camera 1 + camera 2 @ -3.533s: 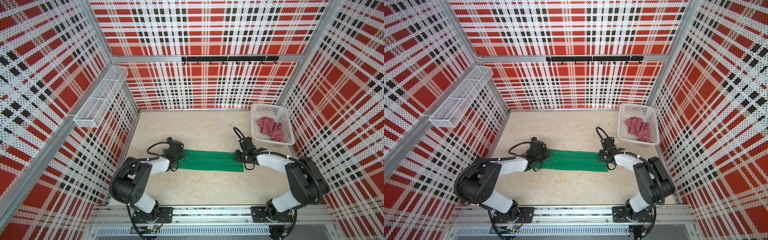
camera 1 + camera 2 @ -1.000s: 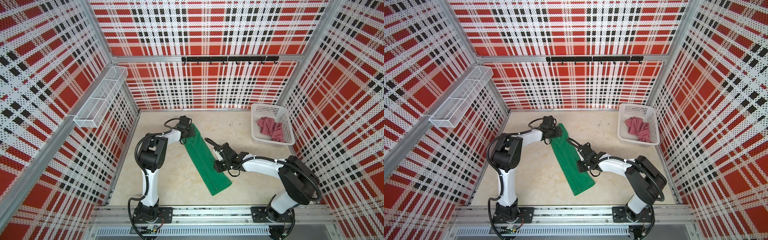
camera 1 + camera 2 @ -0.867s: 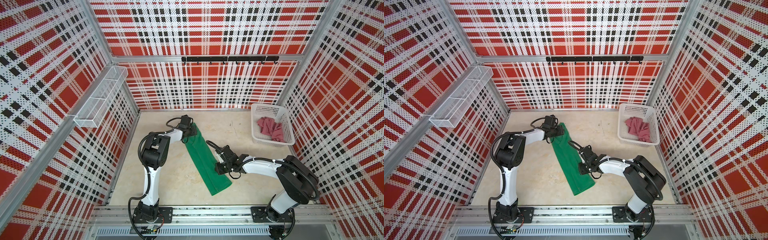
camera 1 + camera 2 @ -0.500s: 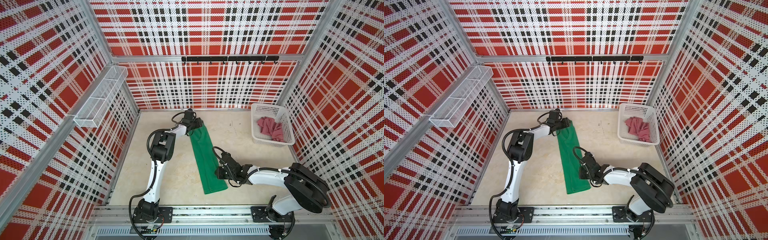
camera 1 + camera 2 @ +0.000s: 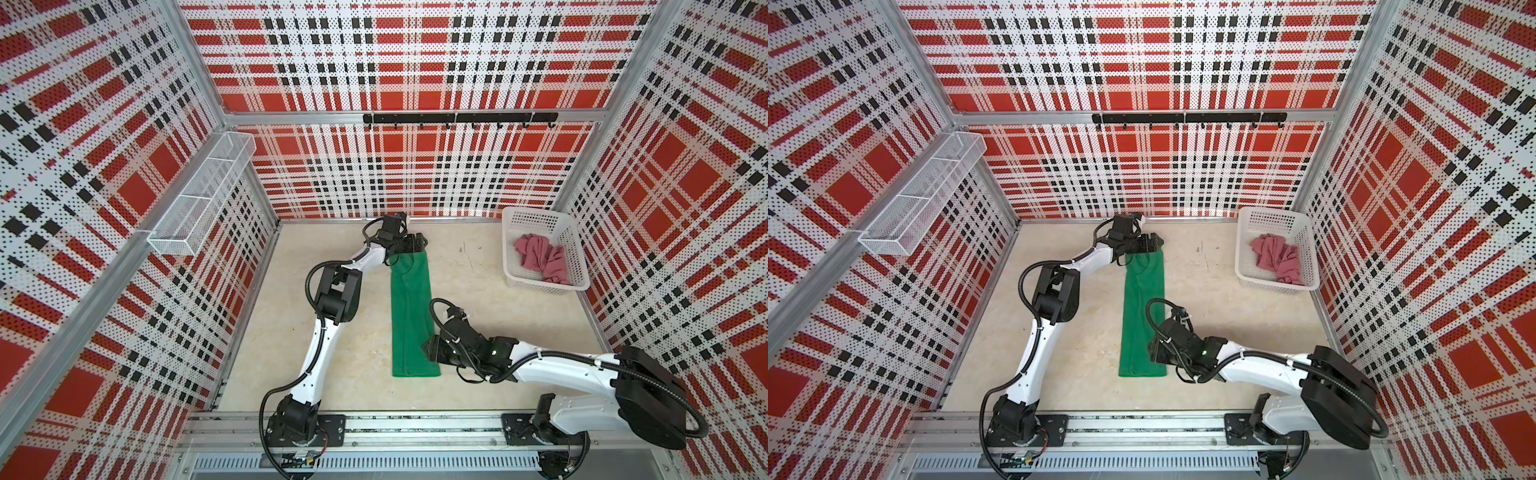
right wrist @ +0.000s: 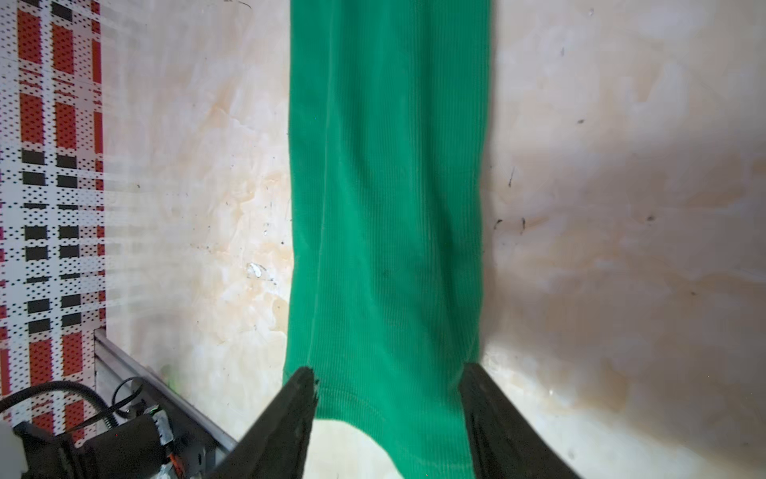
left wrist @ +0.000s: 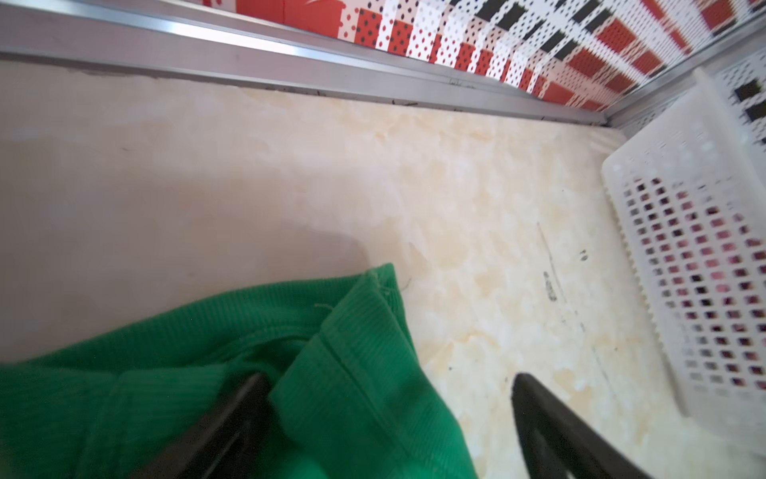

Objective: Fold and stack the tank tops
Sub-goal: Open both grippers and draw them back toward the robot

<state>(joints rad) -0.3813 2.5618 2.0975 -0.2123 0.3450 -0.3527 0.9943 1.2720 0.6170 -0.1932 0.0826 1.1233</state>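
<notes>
Plaid walls (image 5: 415,83), basket (image 5: 544,286) with pink top (image 5: 540,259)

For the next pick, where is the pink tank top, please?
In both top views the pink tank top lies crumpled inside the white basket, far right.

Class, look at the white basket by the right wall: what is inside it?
A crumpled pink tank top lies inside the white basket. The basket floor beneath it is covered, so whether anything lies under the cloth cannot be seen.
</notes>
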